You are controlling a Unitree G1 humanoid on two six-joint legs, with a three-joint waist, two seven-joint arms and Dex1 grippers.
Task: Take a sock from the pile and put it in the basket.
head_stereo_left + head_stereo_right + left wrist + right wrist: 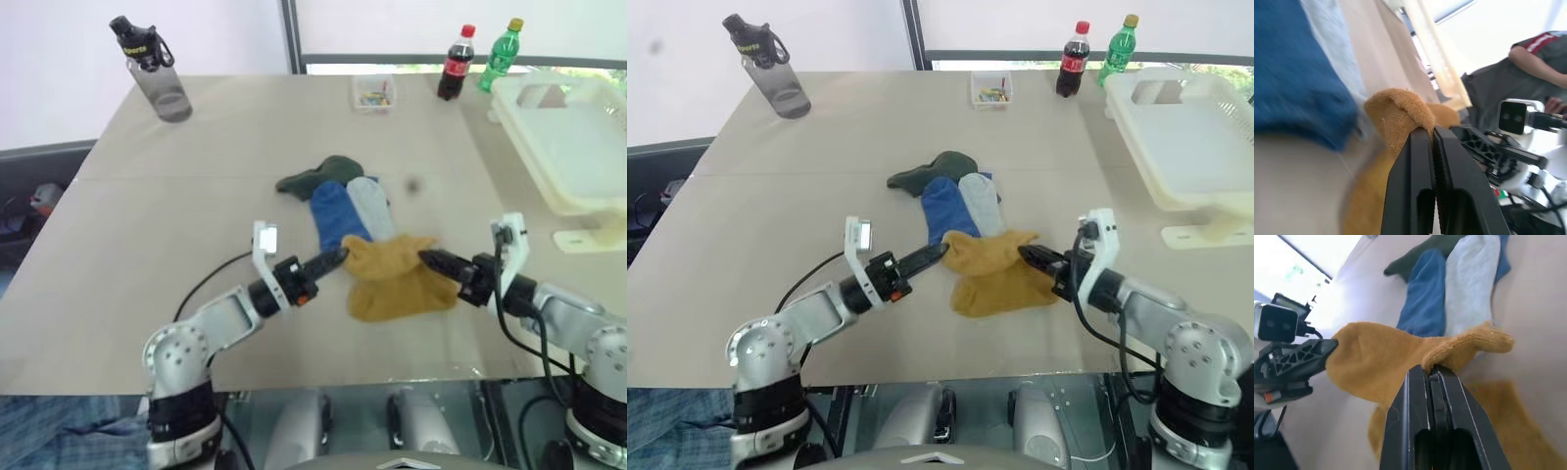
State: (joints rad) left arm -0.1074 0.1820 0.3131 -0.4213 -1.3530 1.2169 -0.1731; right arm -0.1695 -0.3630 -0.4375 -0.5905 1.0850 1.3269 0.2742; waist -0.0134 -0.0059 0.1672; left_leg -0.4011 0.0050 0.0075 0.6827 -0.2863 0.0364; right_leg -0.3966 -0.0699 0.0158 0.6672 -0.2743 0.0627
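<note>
Left eye view: cream basket (549, 176) beside clear box (374, 93) holding coloured bits.

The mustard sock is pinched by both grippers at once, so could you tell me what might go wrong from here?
1. The left gripper and right gripper each clamp only a small fold of the mustard sock; a pull apart could slip one grip.
2. A second mustard layer lies beneath and may drag along.
3. The basket sits far to the right, so the left gripper must probably release first.
</note>
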